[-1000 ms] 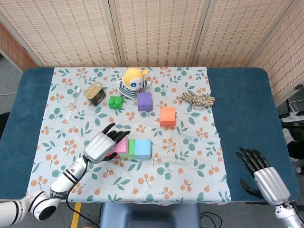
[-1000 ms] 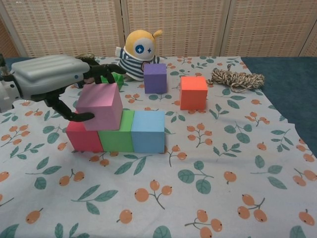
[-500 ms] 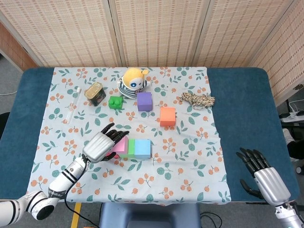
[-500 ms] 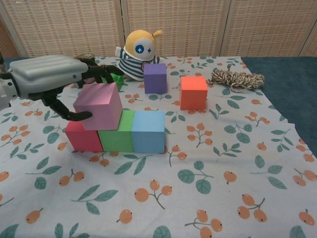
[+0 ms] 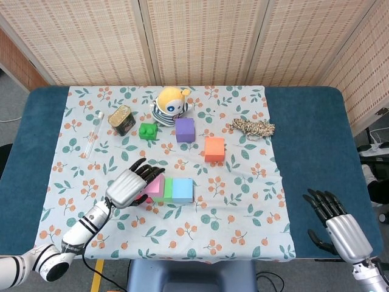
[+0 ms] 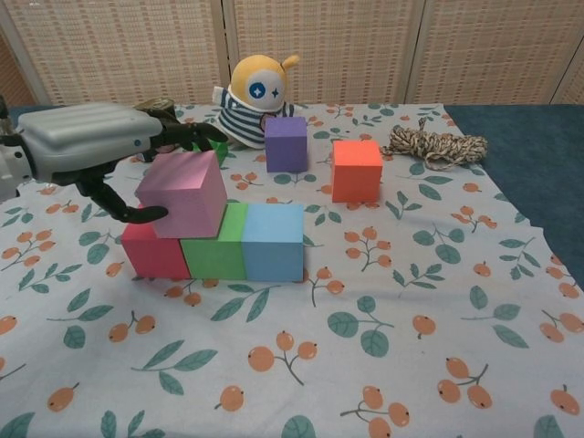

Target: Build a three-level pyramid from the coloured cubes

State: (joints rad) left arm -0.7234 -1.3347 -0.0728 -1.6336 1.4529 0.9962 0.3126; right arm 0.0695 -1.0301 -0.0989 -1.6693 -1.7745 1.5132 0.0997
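1. Three cubes are forming the bottom row on the floral cloth (image 6: 383, 365): a red cube (image 6: 151, 253), a green cube (image 6: 217, 245) and a blue cube (image 6: 273, 242), sitting side by side and touching.
2. Left of that row, the left hand (image 6: 87, 146) is holding a pink cube (image 6: 181, 193), with its thumb against the cube's near face and its fingers (image 6: 187, 134) reaching over the far top edge.
3. Tilting slightly, the pink cube is resting over the red cube and the left part of the green cube; whether it is sitting flat cannot be told.
4. Beyond the row, a small green brick (image 5: 146, 131) is lying, and in the chest view it is mostly hiding behind the left hand's fingers.
5. Left of that brick, a tin can (image 5: 121, 118) is standing upright; its label is too small to read.
6. Further left of the can, a thin clear tube (image 5: 92, 136) is lying on the cloth, hard to make out.
7. Behind the row, a striped toy figure (image 6: 254, 100) is standing, with a purple cube (image 6: 286, 143) just in front of it.
8. Right of the purple cube, an orange cube (image 6: 356, 170) is sitting apart from the row.
9. Further right, a bundle of rope (image 6: 436, 146) is lying near the cloth's edge.
10. Well right of the row, the right hand (image 5: 337, 222) is hovering off the table's (image 5: 316, 134) near corner, fingers spread and empty, its wrist cutting off at the frame edge.
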